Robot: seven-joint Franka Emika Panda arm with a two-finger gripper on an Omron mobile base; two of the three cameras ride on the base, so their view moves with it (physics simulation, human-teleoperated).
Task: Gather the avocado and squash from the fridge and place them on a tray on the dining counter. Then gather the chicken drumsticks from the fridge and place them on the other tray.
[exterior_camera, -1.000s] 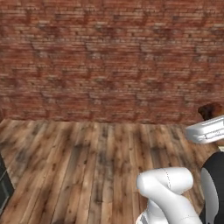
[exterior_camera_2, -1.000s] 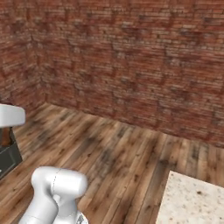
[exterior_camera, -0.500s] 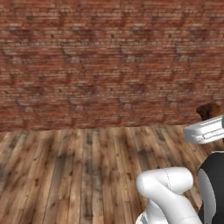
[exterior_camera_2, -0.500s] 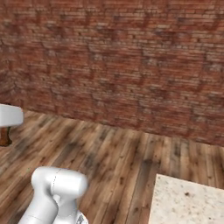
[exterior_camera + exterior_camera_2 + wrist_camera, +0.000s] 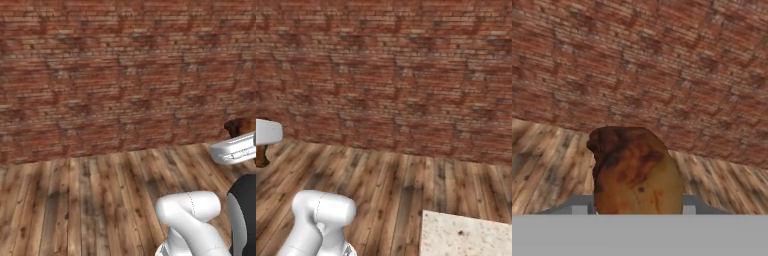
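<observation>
Between tool [image 5: 637, 212] jaws: chicken drumstick [image 5: 634, 172] clamped | backdrop: brick wall [image 5: 662, 65]

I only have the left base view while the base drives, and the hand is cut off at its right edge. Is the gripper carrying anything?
Observer: Yes. In the hand view, a golden-brown chicken drumstick sits between the fingers of the gripper, with its fat end pointing away from the hand.
Operator: Can you see the counter anywhere?
Observer: The right base view shows a corner of the speckled beige counter at its lower right.
Operator: What lies beyond it?
Observer: Wooden floor running up to a brick wall.
</observation>
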